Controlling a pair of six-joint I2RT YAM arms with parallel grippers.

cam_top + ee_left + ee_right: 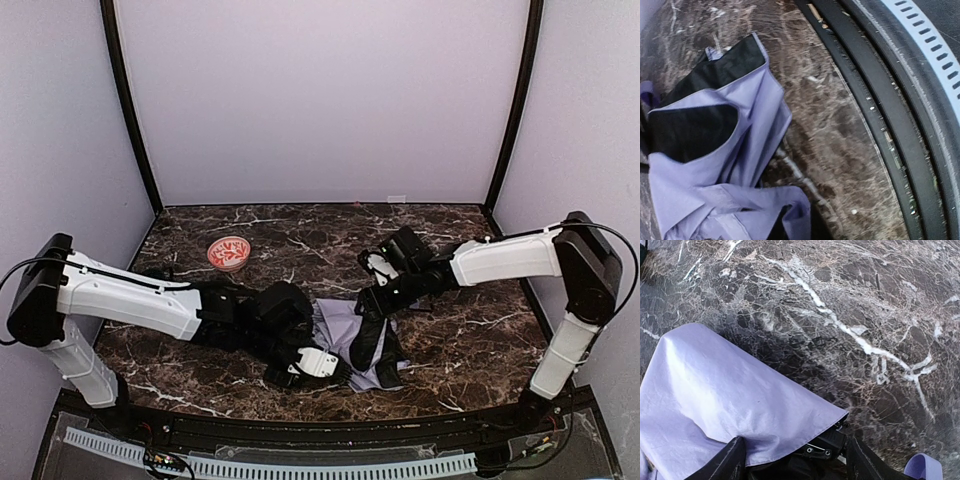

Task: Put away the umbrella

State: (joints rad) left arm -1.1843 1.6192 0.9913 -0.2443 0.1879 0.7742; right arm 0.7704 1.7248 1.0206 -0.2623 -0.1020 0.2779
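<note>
Straddling a crumpled compact umbrella of pale lavender fabric with a black underside (342, 326), the right tool (797, 459) stands wide. One black finger (732, 464) sits on each side of a fabric fold and the dark frame parts beneath it, though whether they press on these cannot be told. The umbrella lies on the dark brown marble desk (450, 340), to the right of the small red-patterned bowl (229, 252) and nearer the arms than it, its panels splayed and not yet gathered. The left tool (312, 364), on that same near-right side of the bowl, sits at the canopy's near-left edge. Its fingers are only slightly open, though whether it is holding cloth cannot be told. The two arms appear to flank the canopy so that one can pin loose cloth while the other bundles it, a likely step before strapping. The bowl stands apart from both tools.
</note>
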